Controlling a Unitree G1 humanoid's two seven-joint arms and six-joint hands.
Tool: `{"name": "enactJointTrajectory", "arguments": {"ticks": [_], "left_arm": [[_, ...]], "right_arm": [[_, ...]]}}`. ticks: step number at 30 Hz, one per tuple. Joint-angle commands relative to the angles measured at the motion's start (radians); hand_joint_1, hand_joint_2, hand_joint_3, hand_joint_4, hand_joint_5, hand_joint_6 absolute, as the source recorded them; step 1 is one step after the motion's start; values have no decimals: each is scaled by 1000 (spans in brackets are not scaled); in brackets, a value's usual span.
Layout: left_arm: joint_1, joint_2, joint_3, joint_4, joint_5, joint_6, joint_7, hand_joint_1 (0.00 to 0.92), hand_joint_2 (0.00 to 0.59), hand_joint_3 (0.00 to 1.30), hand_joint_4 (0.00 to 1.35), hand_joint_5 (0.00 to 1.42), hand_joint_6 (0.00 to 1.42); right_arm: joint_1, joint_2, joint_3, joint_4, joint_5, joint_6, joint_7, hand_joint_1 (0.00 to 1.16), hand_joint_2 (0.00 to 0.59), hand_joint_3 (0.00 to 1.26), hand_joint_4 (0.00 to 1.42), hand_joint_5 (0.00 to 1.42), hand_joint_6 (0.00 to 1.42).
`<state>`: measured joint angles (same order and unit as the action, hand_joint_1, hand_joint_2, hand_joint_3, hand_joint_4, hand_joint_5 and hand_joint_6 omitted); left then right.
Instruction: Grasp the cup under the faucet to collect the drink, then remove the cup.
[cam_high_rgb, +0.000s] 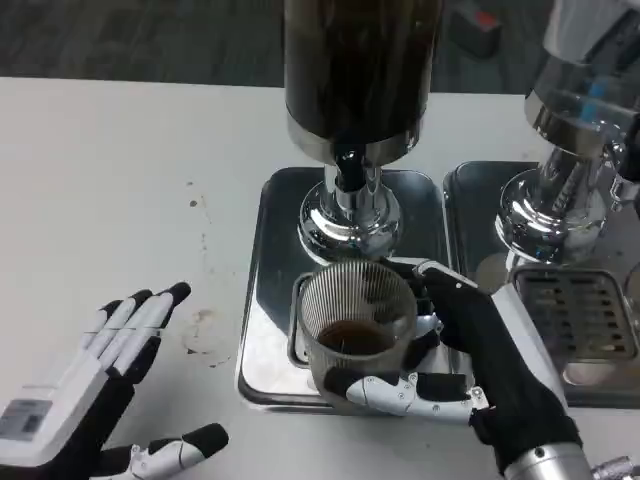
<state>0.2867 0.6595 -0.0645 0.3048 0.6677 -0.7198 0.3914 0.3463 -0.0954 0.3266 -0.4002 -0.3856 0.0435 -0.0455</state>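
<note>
A ribbed clear cup (356, 335) is held up above the steel drip tray (275, 240), just in front of the dispenser's black faucet (348, 168). Dark drink covers the cup's bottom. My right hand (470, 360) grips the cup from the right, thumb across its front and fingers behind it. The dispenser tank (360, 65) above holds dark liquid and stands on a chrome base (350, 220). My left hand (120, 390) is held open above the table at the lower left, apart from the tray, holding nothing.
A second dispenser (575, 150) with a chrome base stands at the right on its own tray, with a slotted drip grate (580, 315) close beside my right wrist. Small stains (205, 335) mark the white table left of the tray.
</note>
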Motion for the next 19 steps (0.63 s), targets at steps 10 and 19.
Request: {"name": "enactJointTrajectory", "arguments": {"ticks": [10, 19], "left_arm": [[-12, -6, -16, -2, 10, -8, -13, 0, 112, 7, 0, 7, 0], [-14, -12, -14, 0, -2, -3, -19, 0, 113, 7, 0, 11, 0]], "right_arm": [[-14, 13, -3, -23, -10, -53, -27, 953, 214, 511, 611, 601, 825], [-10, 24, -9, -18, -10, -55, -38, 953, 214, 511, 611, 601, 825]]}}
